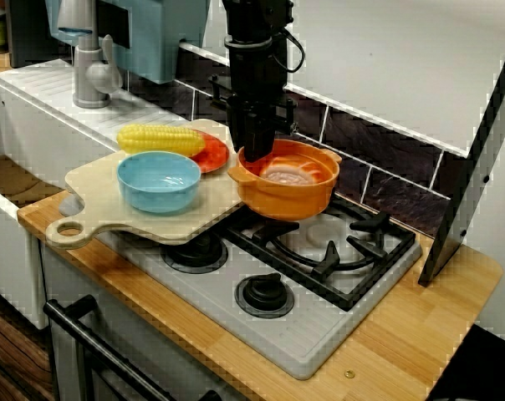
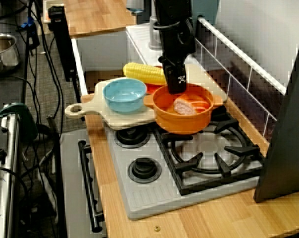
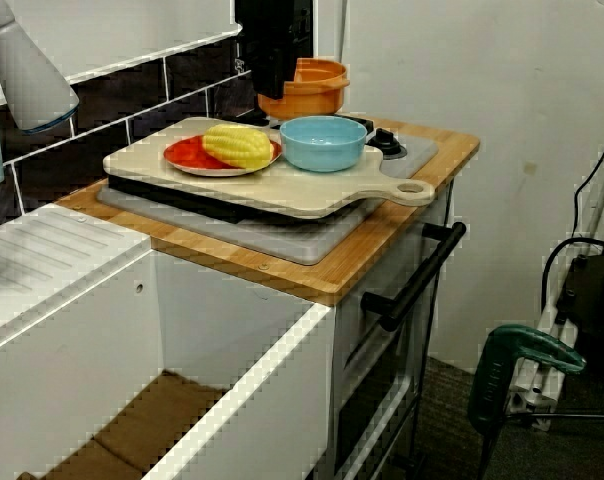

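My black gripper (image 1: 257,154) comes straight down onto the back-left rim of an orange two-handled pot (image 1: 286,199); whether its jaws pinch the rim is hidden. The pot holds a pale pink round slice (image 1: 288,175) and overlaps the edge of a wooden cutting board (image 1: 94,188) lying over the stove's left burners. In the view along the counter, the gripper (image 2: 174,89) stands at the pot (image 2: 181,124) rim beside the slice (image 2: 183,106). On the board sit a blue bowl (image 1: 159,180) and a corn cob (image 1: 160,139) on a red plate (image 1: 212,156).
A gas stove (image 1: 319,242) with black grates fills the wooden counter. A grey faucet (image 1: 89,75) and white sink lie to the left. A black slanted panel (image 1: 470,167) leans at the right. The oven handle (image 1: 94,351) juts out below; a green clamp is fixed to a metal frame.
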Robot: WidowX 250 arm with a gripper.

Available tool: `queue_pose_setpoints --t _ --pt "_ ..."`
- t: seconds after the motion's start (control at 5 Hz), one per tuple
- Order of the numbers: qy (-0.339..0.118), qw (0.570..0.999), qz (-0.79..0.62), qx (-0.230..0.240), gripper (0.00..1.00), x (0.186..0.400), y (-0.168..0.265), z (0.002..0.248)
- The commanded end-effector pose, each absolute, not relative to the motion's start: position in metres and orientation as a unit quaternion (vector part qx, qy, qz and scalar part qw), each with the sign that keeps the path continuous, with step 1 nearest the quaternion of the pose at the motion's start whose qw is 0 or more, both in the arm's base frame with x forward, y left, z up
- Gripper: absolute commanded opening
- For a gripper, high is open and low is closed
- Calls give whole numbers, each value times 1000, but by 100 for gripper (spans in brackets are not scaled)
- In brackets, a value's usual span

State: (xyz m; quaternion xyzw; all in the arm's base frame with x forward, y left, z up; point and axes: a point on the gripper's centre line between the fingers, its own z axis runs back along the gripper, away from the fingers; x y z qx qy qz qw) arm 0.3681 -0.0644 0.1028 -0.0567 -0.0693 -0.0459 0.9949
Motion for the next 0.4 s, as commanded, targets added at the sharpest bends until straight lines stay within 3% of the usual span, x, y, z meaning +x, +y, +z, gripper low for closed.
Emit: queue_pose_setpoints --t 0.0,0.2 --pt "-129 988 -42 -69 0 368 -58 151" --pt "-131 988 -40 -75 0 366 -56 154"
